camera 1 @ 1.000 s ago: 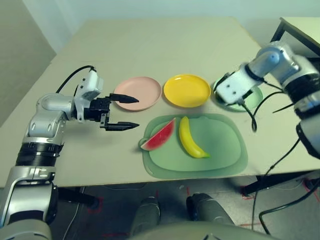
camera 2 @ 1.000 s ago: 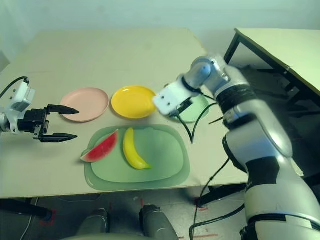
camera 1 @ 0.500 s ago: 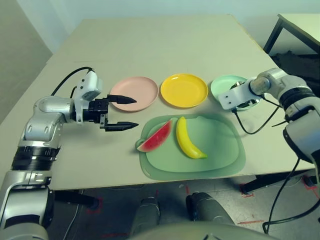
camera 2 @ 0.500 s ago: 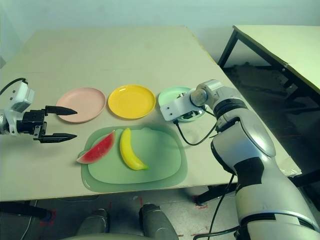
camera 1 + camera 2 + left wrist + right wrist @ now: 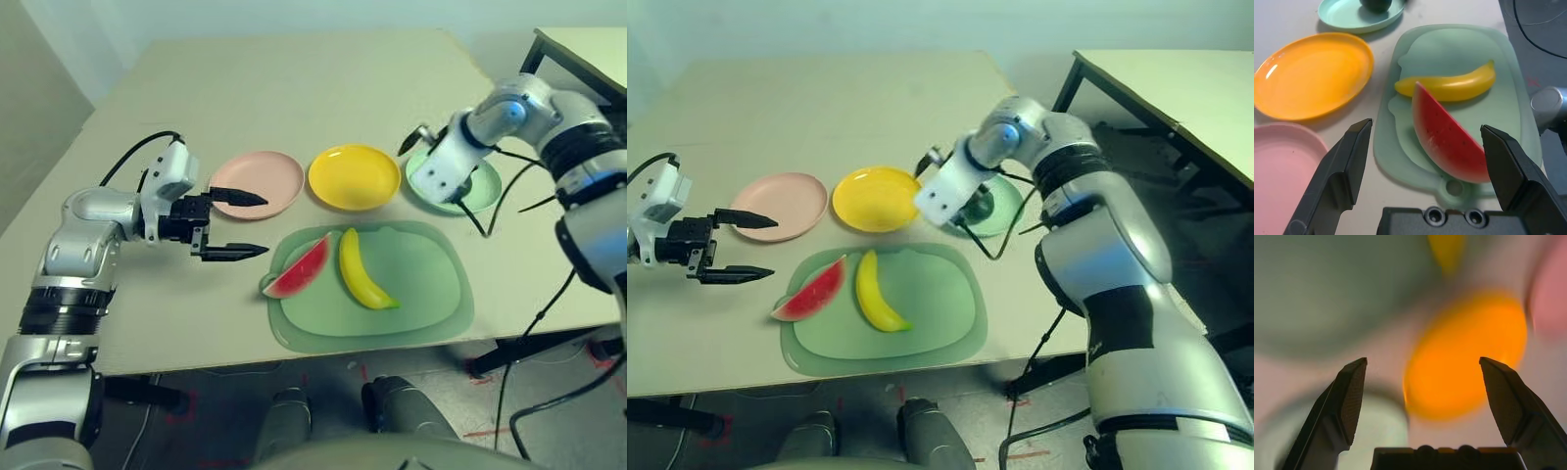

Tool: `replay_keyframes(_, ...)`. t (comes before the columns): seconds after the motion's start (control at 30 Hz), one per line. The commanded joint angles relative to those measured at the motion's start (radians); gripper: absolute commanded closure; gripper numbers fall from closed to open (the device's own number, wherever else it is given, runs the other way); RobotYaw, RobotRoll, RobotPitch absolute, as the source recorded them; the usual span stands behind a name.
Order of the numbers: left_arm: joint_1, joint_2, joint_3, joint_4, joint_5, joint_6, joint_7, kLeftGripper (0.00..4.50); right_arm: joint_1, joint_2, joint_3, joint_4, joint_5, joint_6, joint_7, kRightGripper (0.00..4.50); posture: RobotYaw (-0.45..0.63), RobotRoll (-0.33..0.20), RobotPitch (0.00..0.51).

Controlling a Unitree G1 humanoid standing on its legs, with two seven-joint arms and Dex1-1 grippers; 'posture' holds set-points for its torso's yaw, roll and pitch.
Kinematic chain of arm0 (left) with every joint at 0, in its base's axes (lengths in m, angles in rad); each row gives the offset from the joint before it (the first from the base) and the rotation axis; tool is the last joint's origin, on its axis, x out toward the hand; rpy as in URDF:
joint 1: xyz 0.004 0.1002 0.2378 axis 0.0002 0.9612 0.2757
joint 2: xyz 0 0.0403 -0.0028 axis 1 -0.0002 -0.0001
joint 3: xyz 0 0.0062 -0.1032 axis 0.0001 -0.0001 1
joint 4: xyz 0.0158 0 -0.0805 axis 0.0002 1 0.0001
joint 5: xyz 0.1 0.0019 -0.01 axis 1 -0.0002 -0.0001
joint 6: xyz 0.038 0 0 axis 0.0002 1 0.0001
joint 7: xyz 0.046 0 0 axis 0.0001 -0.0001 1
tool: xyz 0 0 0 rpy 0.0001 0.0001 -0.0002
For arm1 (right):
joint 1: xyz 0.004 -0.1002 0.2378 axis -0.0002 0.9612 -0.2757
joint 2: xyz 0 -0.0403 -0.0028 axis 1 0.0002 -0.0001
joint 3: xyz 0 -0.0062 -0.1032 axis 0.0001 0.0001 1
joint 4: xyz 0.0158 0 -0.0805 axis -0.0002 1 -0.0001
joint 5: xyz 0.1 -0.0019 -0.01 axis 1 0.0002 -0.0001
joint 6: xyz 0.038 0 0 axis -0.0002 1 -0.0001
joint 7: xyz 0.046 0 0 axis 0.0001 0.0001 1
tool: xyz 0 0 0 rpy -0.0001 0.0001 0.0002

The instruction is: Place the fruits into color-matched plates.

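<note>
We hold our left gripper (image 5: 235, 224) spread beside the mat's (image 5: 431, 284) left edge, where the watermelon (image 5: 297, 269) and banana (image 5: 361, 272) lie. Our right gripper (image 5: 1422, 396), spread, hovers by the green plate (image 5: 1347, 17) holding the avocado (image 5: 1376, 5).

Both arms silver-grey metal, rounded joint housings, black ribbed bands between segments. Left gripper (image 5: 235, 224): two slim black tapering fingers on a black block, white camera housing behind it. Black cable loops from the left wrist back to the forearm. Right gripper (image 5: 1425, 396): black wedge fingers with finely textured inner faces, white wrist housing, black cables trailing below.
</note>
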Motion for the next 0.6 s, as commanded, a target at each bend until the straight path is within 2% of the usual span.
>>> replay_keyframes(0.03, 0.012, 0.016, 0.011, 0.01, -0.003, -0.009, -0.011, 0.0, 0.07, -0.028, 0.034, -0.232, 0.15, 0.075, 0.165, 0.02, -0.05, 0.0, 0.06)
replay_keyframes(0.13, 0.015, 0.026, 0.016, 0.004, -0.005, -0.002, -0.013, 0.0, 0.103, -0.02, 0.064, -0.349, 0.178, 0.137, 0.233, 0.02, -0.04, 0.0, 0.067)
replay_keyframes(0.27, 0.027, 0.042, 0.027, -0.008, -0.009, 0.007, -0.01, 0.0, 0.113, 0.015, 0.088, -0.407, 0.166, 0.198, 0.246, 0.02, -0.02, 0.0, 0.073)
replay_keyframes(0.6, 0.054, 0.056, 0.052, -0.041, -0.018, 0.021, 0.011, 0.0, 0.101, 0.139, 0.114, -0.363, 0.068, 0.23, 0.222, 0.02, 0.0, 0.0, 0.075)
